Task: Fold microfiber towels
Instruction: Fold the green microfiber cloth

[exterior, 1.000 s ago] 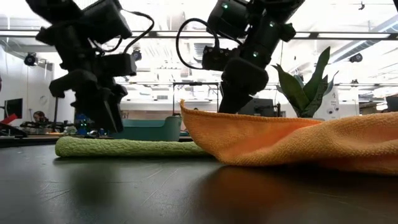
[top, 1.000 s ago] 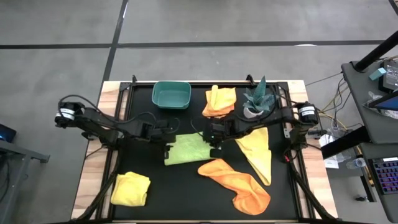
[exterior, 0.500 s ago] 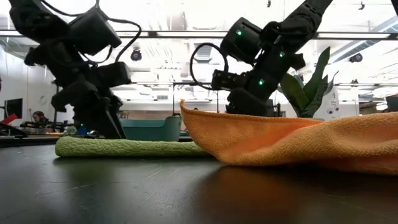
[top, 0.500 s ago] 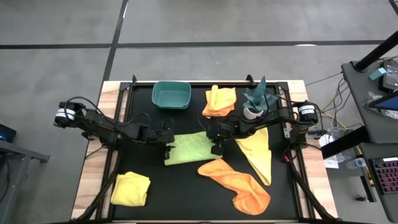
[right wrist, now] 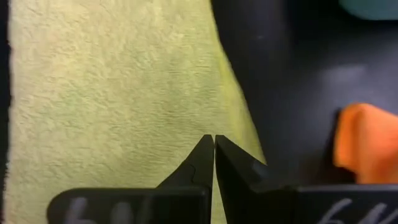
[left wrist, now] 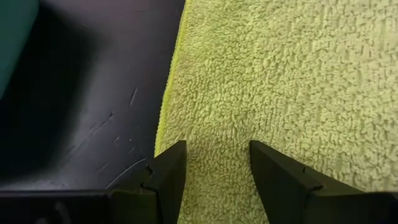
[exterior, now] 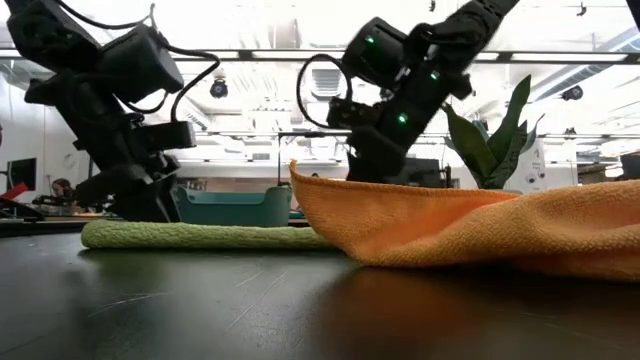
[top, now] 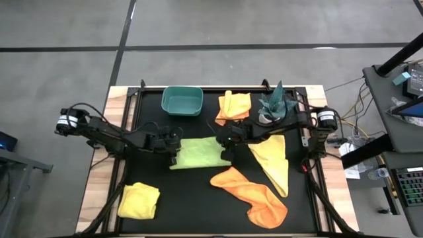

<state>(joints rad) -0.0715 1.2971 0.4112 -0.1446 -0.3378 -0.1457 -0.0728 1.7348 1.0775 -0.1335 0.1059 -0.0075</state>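
Since before: lime green towel (top: 195, 152) leftward

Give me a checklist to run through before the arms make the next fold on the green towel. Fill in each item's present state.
1. Green towel lies flat on the mat: ok.
2. Left gripper is over the towel's left edge, open and holding nothing: ok.
3. Right gripper is at the towel's right edge, fingers shut: ok.
4. Right gripper has cloth pinched: cannot tell; its wrist view shows the tips shut with no cloth visibly between them.
5. Orange towel clear of the green one: ok; in the high view black mat shows between its tip and the green towel's near edge.
6. Teal bin clear of the towel: ok.
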